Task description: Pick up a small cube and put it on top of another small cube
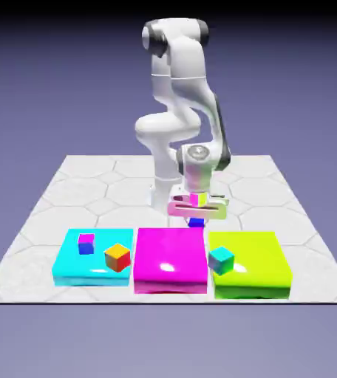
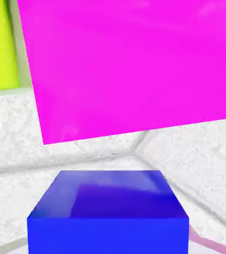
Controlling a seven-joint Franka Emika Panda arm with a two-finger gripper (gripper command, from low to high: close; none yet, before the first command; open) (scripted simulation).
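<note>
Blue on every face that shows, the small cube [image 1: 196,221] sits right under the gripper [image 1: 196,210], just off the far edge of the magenta pad [image 1: 168,260], near that edge's right end in the exterior view. In the hand view the cube [image 2: 108,211] fills the bottom middle where the fingertips should appear, so it lies centred between them and close in; its top face looks square, with no long axis to favour. Neither view shows the tips clearly, and whether the cube rests on the table [image 1: 68,192] or is already lifted a little off it is hard to judge; I cannot tell if the jaws have closed on it. It is plainly smaller than the orange cube [image 1: 117,257] and the teal cube [image 1: 221,260]. The likely target, the tiny magenta-topped cube [image 1: 86,243], stands on the cyan pad [image 1: 72,269] near its far edge, well apart toward the exterior view's left, so the carry would run that way.
</note>
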